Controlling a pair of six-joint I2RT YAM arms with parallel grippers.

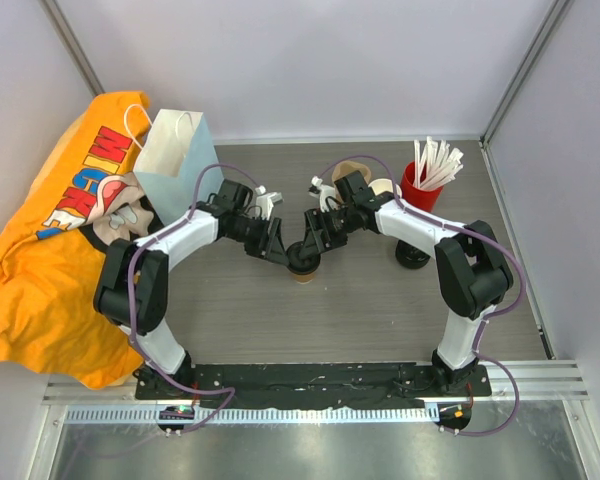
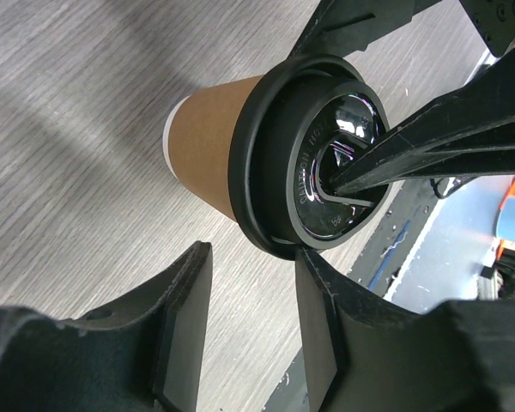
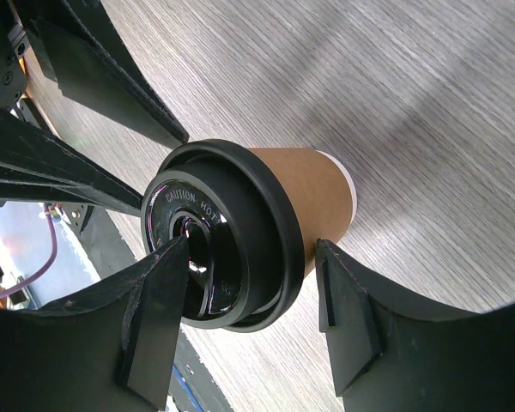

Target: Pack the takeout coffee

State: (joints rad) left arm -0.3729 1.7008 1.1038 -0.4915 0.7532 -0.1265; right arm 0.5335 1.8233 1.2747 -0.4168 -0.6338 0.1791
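Observation:
The takeout coffee (image 1: pixel 302 268) stands upright on the wooden table, a brown kraft cup (image 2: pixel 208 148) with a black lid (image 2: pixel 262 180). Both grippers meet over it. My left gripper (image 2: pixel 251 257) is open and the cup lies just beyond its tips; one finger (image 2: pixel 319 292) touches the lid's rim. My right gripper (image 3: pixel 249 249) is open and straddles the lid's (image 3: pixel 240 215) edge: one finger (image 3: pixel 159 300) lies across the lid's top, the other (image 3: pixel 348 309) is beside the cup wall (image 3: pixel 313 193). In the top view the left gripper (image 1: pixel 283 252) and right gripper (image 1: pixel 313 248) flank the cup.
A white paper bag (image 1: pixel 175 158) stands at the back left beside orange printed fabric (image 1: pixel 40 270). A red cup of white sticks (image 1: pixel 422 185), brown cups (image 1: pixel 384 187) and black lids (image 1: pixel 412 256) sit at the back right.

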